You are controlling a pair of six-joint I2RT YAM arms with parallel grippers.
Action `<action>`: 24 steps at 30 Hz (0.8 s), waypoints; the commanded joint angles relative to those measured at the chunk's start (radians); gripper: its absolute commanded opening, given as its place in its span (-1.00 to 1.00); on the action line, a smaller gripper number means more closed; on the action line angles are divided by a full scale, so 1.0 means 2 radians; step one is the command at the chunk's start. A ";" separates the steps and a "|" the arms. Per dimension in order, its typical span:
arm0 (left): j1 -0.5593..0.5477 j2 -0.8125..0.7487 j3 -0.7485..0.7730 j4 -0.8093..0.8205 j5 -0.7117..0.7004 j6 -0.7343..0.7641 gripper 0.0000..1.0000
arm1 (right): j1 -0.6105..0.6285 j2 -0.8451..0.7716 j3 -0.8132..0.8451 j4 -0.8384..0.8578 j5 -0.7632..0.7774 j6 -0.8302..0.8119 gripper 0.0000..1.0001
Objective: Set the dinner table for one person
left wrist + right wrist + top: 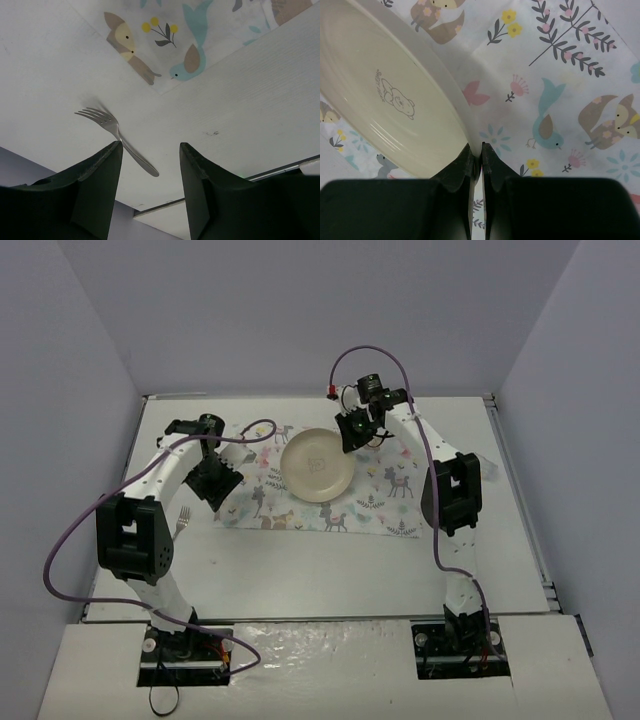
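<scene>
While the left end effector (150,145) hangs above the bench (330,560) near its left edge with its jaws standing apart and nothing between them, the right end effector (476,146) is pressed together on the rim of a cream plate (315,465), the thin edge pinched between its dark fingertips. The white matte bench fills the middle of the overhead view, with both arms bolted at its near edge and grey walls around the other three sides. A patterned placemat (390,490), printed with foxes, birds, deer and flowers, lies across the far middle of the bench, and the plate is held up over its middle, with the grip on the plate's right far edge. The plate bears a small line drawing of an animal at its centre. A metal fork (117,132) lies flat on the bare bench by the left edge, apart from the placemat's near left corner, its tines pointing towards the far edge. In the left wrist view the fork shows below and slightly left of the open fingers, touched by neither.
</scene>
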 commanded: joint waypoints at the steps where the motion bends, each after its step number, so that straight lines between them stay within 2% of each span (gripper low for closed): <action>1: -0.003 -0.031 0.013 -0.003 -0.008 0.007 -0.08 | 0.002 -0.015 0.003 0.011 0.021 -0.001 -1.00; 9: -0.001 -0.031 0.060 -0.002 -0.019 0.008 -0.07 | 0.003 -0.002 0.003 0.012 0.048 -0.002 -1.00; 11: -0.001 -0.028 0.077 -0.003 -0.018 0.007 -0.07 | 0.003 0.002 0.003 0.012 0.056 -0.003 -0.93; 12: -0.001 -0.027 0.086 -0.003 -0.018 0.006 -0.07 | 0.004 0.004 0.003 0.011 0.060 -0.004 -0.80; 14: 0.000 -0.025 0.097 -0.005 -0.019 0.007 -0.07 | 0.006 0.005 0.000 0.011 0.069 -0.006 -0.30; 16: 0.000 -0.023 0.109 -0.006 -0.021 0.008 -0.07 | 0.008 0.006 -0.001 0.012 0.079 -0.007 0.35; 17: 0.000 -0.022 0.116 -0.005 -0.021 0.007 -0.07 | 0.009 0.007 0.000 0.012 0.081 -0.008 0.60; 21: -0.001 -0.018 0.130 -0.001 -0.019 0.006 -0.07 | 0.014 0.004 0.007 0.013 0.096 -0.012 0.85; 24: 0.000 -0.012 0.142 0.001 -0.019 0.005 -0.07 | 0.015 -0.007 0.018 0.013 0.114 -0.018 0.91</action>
